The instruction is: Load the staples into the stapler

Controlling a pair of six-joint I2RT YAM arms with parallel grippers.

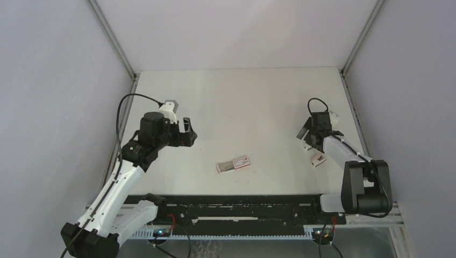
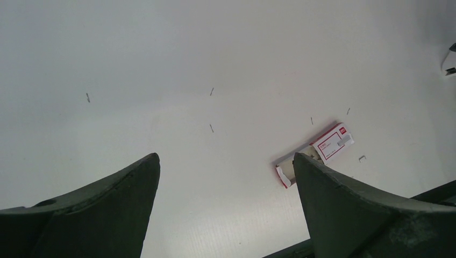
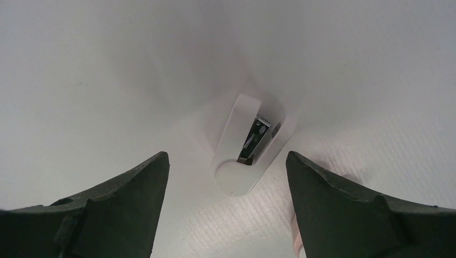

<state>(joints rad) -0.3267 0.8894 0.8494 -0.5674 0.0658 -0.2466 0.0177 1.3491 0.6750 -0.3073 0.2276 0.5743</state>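
A white stapler [image 3: 248, 148] lies on the table with its top swung open and the metal magazine showing. It sits just ahead of my right gripper [image 3: 226, 156], which is open and empty, its fingers apart from the stapler on either side. A red and white staples box [image 1: 233, 164] lies near the table's middle front, one end open [image 2: 287, 169]. My left gripper [image 2: 226, 157] hangs open and empty above the table, left of the box [image 2: 329, 144]. In the top view the left gripper [image 1: 188, 132] is at the left and the right gripper [image 1: 307, 137] at the right.
Several loose staples [image 2: 211, 128] are scattered on the white table [image 1: 242, 102]. A small pink and white item [image 1: 318, 158] lies beside my right arm. Grey walls close in the table on three sides. A black rail [image 1: 236, 207] runs along the near edge.
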